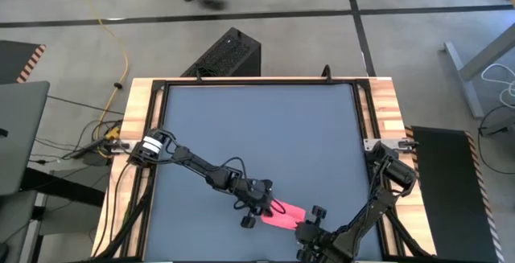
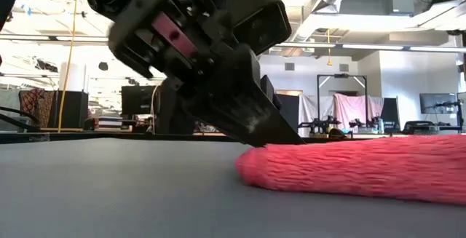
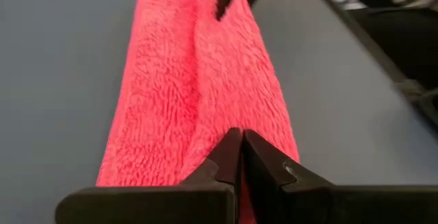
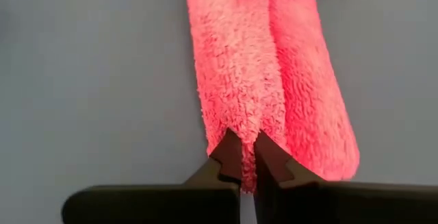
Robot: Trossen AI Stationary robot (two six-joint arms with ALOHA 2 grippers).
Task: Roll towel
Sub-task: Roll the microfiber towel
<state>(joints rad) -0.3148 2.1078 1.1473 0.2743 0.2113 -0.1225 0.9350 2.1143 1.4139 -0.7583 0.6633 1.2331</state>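
Both arms reach inward, grippers at opposite ends of towel [image 1: 288,213]

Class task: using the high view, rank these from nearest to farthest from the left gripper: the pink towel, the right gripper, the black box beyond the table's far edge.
1. Towel: close by the left gripper, at the towel's left end.
2. Right gripper: at the towel's other end, toward the near right.
3. Black box: on the floor past the table's far edge.

Overhead camera looks down at a slant; low camera sits level, close; both wrist cameras share the towel [image 3: 198,87]
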